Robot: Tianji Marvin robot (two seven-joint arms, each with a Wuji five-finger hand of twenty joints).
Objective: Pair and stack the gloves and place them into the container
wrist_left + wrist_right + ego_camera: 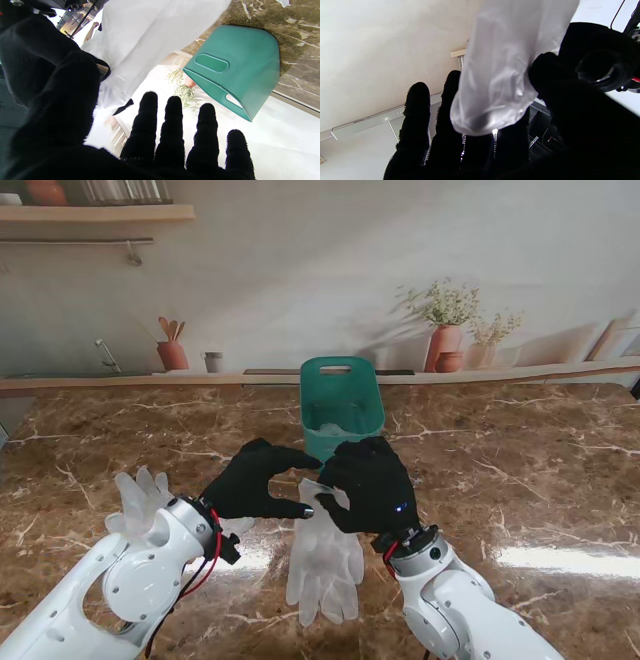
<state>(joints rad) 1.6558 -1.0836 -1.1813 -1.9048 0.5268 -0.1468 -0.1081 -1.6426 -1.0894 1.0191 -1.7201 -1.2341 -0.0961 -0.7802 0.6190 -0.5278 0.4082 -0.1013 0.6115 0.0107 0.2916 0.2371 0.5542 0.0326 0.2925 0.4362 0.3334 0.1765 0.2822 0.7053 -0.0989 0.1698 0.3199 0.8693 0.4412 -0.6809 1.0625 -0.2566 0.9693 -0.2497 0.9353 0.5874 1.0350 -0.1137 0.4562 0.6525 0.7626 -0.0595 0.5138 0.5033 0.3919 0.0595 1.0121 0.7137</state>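
Gloves (325, 555) on brown marble table (520, 480), cuff pinched by right hand (372, 483), left hand (255, 480) spread empty, teal container (342, 405) beyond, shelf (95, 213) on wall.

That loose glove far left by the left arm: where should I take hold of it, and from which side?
Probably the cuff end. The loose glove lies flat with fingers pointing away from me, its cuff hidden under the left forearm. Bring the left robot hand, now at the middle gloves, down from above.
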